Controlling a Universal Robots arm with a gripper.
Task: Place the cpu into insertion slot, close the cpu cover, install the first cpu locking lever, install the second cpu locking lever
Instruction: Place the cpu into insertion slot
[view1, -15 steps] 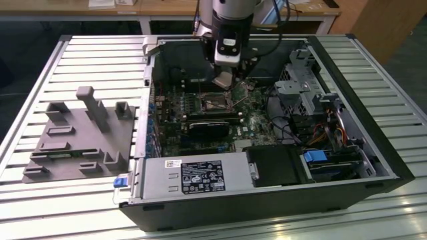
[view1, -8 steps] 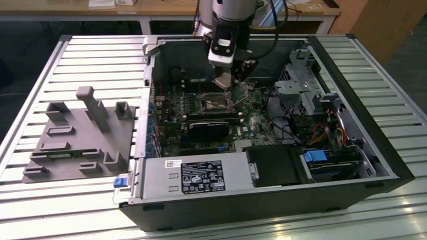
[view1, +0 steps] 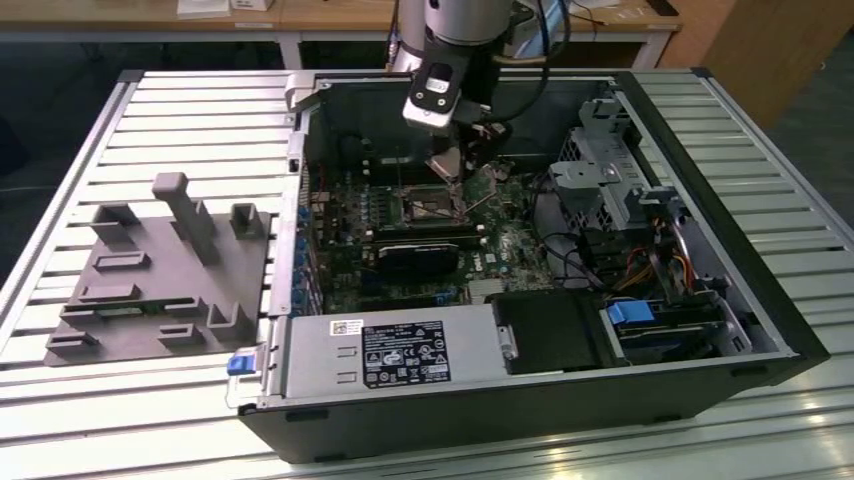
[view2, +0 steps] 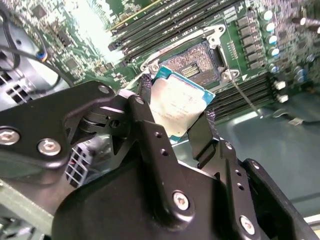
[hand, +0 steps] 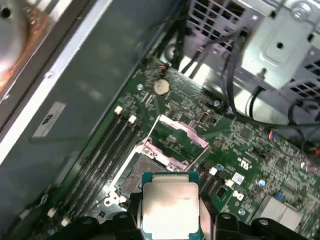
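Slatted metal table, open black computer case: black gripper clamped on the silver-topped square cpu, hovering just above the dark-centred, silver-rimmed insertion slot. Thin silvery cpu cover stands raised; nothing seated or locked yet.

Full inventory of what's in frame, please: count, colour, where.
cpu: one, silver-grey top, held between the fingers near the slot
insertion slot: one, dark centre with silvery rim, on the motherboard, empty
cpu cover: one, silvery, raised open beside the slot
motherboard: one, green, inside the case
computer case: one, black, open, on the table
power supply: one, silver, at the case's near edge
fixture tray: one, grey, exterior view's left
table: one, silvery slats
gripper: one, black, shut on the cpu
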